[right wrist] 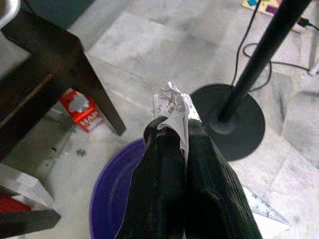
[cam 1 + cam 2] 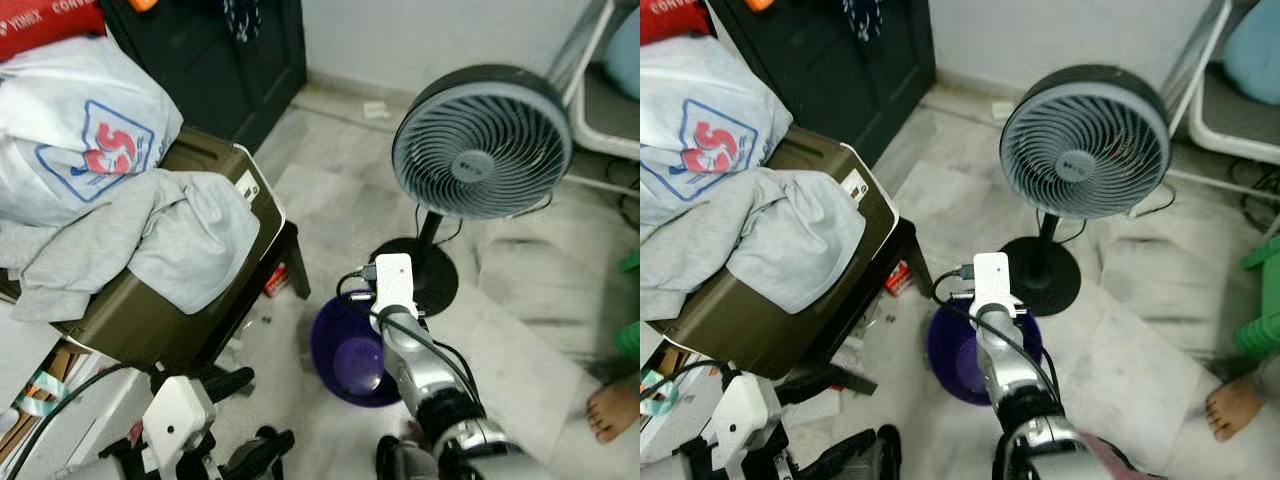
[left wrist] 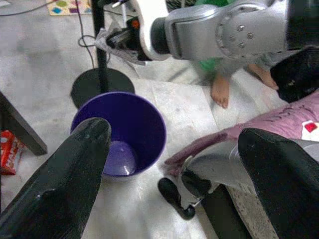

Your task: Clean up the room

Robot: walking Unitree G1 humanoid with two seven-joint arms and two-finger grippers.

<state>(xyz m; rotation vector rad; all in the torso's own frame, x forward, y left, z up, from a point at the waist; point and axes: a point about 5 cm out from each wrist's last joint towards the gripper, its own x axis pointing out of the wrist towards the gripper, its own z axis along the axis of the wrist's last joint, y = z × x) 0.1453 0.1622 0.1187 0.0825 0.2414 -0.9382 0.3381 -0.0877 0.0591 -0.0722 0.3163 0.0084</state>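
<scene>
I see the crumpled paper (image 1: 172, 107) pinched tight between my right gripper's (image 1: 183, 130) closed fingers, hanging above the purple bin (image 3: 130, 130) on the floor beside the fan's (image 2: 482, 142) base. My left gripper (image 3: 174, 164) is spread wide, empty, nearby.

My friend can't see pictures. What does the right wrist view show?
The right gripper pinches a crumpled white paper scrap above a round purple plastic bin. Nearby stand a black fan base, a dark table leg and a red packet.
</scene>
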